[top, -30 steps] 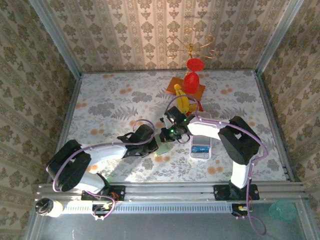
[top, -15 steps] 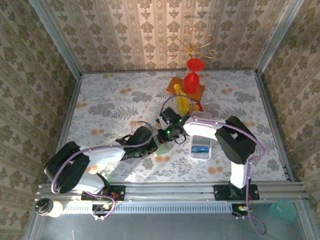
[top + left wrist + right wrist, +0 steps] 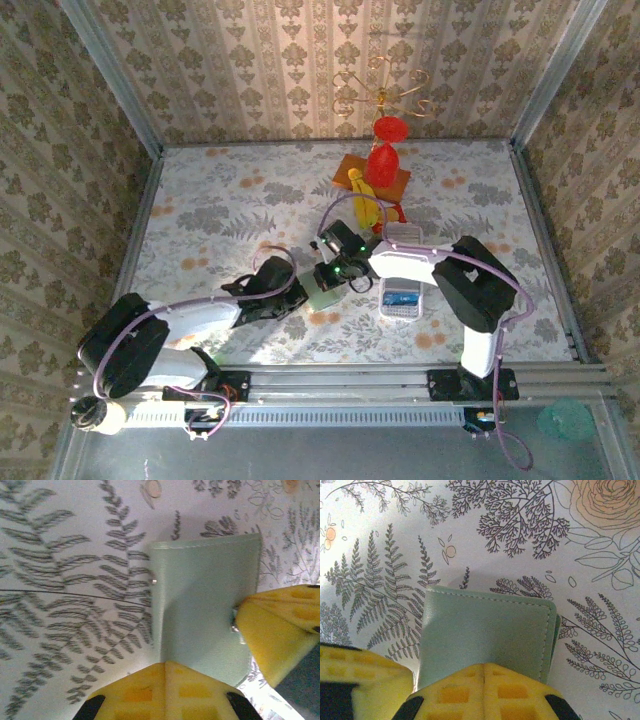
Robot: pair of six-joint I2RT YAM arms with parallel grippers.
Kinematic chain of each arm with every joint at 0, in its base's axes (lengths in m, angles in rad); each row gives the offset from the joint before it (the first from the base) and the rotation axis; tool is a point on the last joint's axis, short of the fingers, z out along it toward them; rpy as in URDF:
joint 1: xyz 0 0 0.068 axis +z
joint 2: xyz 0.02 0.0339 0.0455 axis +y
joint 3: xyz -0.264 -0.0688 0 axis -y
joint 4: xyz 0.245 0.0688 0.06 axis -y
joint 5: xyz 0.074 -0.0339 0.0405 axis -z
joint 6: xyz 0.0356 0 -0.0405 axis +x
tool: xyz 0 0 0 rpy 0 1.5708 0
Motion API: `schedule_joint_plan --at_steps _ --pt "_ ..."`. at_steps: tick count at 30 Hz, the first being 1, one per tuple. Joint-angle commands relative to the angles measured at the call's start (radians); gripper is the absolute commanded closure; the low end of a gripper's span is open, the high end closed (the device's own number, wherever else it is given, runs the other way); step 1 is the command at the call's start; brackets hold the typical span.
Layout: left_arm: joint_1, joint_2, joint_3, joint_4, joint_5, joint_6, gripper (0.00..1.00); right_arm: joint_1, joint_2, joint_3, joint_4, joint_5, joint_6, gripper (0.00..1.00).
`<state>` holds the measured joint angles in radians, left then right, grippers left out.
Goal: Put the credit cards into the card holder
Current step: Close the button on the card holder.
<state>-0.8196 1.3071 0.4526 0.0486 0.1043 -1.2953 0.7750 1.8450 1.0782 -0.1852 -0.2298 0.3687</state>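
Observation:
The card holder (image 3: 323, 297) is a sage-green stitched pouch lying closed and flat on the floral cloth. It is large in the left wrist view (image 3: 200, 605) and in the right wrist view (image 3: 485, 627). My left gripper (image 3: 165, 664) is shut, its yellow tips resting at the holder's near edge. My right gripper (image 3: 484, 666) is shut as well, with its tips on the holder's top face and nothing between the fingers. From above, the left gripper (image 3: 300, 297) and right gripper (image 3: 327, 280) meet over the holder. The credit cards (image 3: 400, 299) lie in a white tray to the right.
The white tray (image 3: 403, 312) sits right of the holder, under the right forearm. At the back stand a red goblet (image 3: 382, 160) on an orange block (image 3: 350, 170), a banana (image 3: 364, 205) and a gold wire ornament (image 3: 385, 92). Papered walls close three sides.
The left gripper has slid slightly to the left. The right gripper has barely moved, only turning a little on the holder. Both stayed shut.

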Motion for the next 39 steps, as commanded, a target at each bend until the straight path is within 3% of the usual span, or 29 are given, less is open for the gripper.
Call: schedule_joint_plan --at_steps 1,7,17,23,26,32,39 --pt "0.012 -0.029 -0.014 -0.039 -0.022 -0.027 1.00 0.015 0.036 -0.122 -0.116 0.071 -0.024 1.00" --pt "0.025 -0.042 -0.015 -0.052 -0.023 -0.029 1.00 0.036 -0.007 -0.199 -0.026 0.092 0.012 1.00" --pt "0.055 -0.098 -0.010 -0.099 -0.046 -0.045 1.00 0.097 0.022 -0.303 0.056 0.239 0.085 1.00" --pt "0.085 -0.124 0.023 -0.128 -0.045 -0.032 1.00 0.117 -0.008 -0.355 0.100 0.236 0.111 1.00" --pt "0.090 -0.066 0.092 -0.152 -0.013 0.004 1.00 0.122 -0.040 -0.391 0.142 0.214 0.102 1.00" --pt "0.092 0.148 0.226 -0.036 0.105 0.031 1.00 0.122 -0.082 -0.444 0.220 0.173 0.112 1.00" --pt "0.107 0.337 0.317 -0.067 0.157 0.065 1.00 0.123 -0.070 -0.451 0.215 0.213 0.148 1.00"
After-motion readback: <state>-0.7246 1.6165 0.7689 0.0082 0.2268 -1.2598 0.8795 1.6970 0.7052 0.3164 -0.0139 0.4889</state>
